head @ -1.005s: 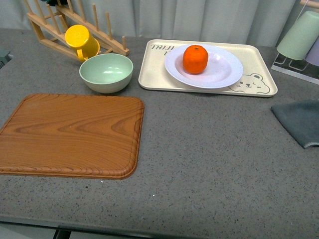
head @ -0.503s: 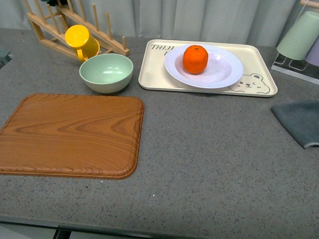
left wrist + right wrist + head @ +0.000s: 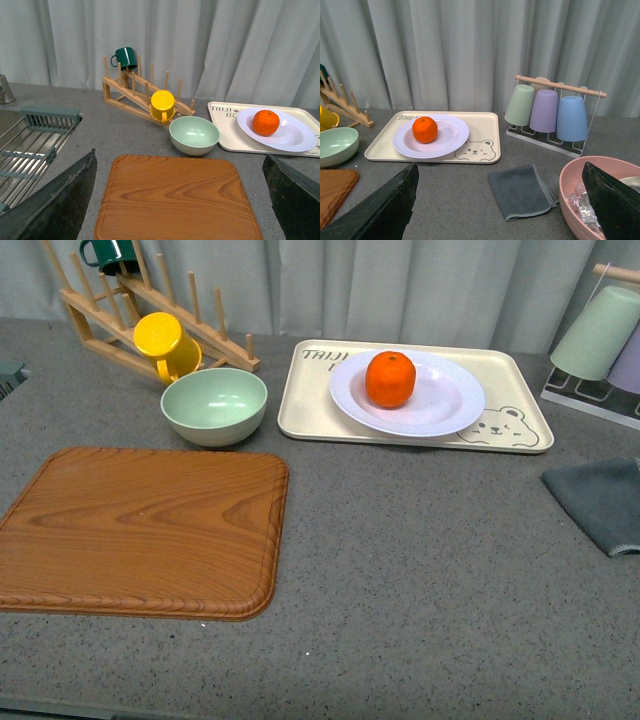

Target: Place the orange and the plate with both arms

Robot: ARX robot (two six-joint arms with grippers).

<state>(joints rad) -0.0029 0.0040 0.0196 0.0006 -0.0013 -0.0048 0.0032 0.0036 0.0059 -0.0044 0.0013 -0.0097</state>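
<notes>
Upright, the orange (image 3: 390,379) sits on the level plate (image 3: 445,405).

Orange (image 3: 390,378) on lavender-white plate (image 3: 445,405) — upright

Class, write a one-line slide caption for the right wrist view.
Orange sits on the plate on a bear tray, with open right gripper fingers framing the countertop scene.

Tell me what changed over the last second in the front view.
Only the view shifted: everything sits slightly differently in frame, and a dark green mug on the wooden rack now shows. The round bright orange still rests on the pale lavender plate, on the beige bear tray. Nothing was grasped or released.
</notes>
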